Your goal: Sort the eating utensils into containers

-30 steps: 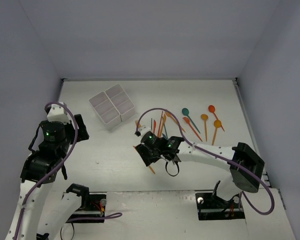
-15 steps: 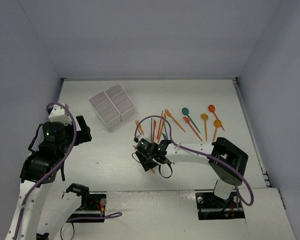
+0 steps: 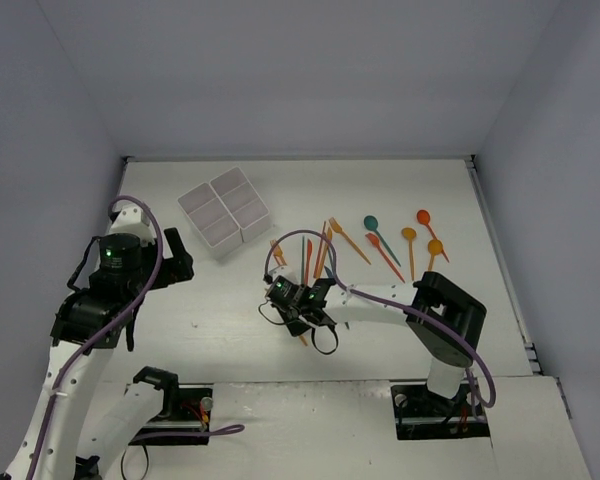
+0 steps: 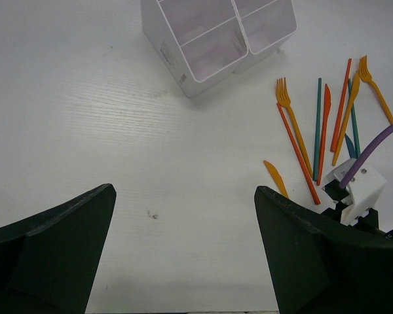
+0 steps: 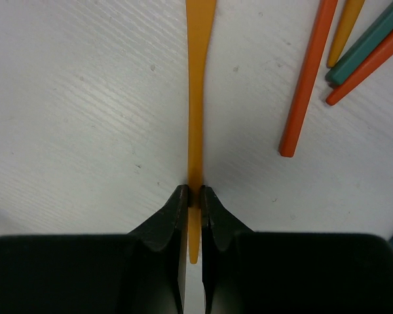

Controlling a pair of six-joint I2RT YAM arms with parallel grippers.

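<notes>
Closing since a second before, the right gripper (image 5: 193, 195) clenched the orange knife (image 5: 197, 91), which lay flat on the table (image 4: 105, 124) beside the scattered utensils (image 4: 322, 131), well apart from the white tray (image 4: 169, 53). The left gripper (image 4: 183, 193) hung released, empty.

Your tray (image 3: 242, 238) sits far left | forks and knives (image 3: 321, 252) lie right of it | spoons (image 3: 409, 236) farther right | nearest utensil (image 5: 196, 98) pinched in your right gripper (image 5: 191, 193)
</notes>
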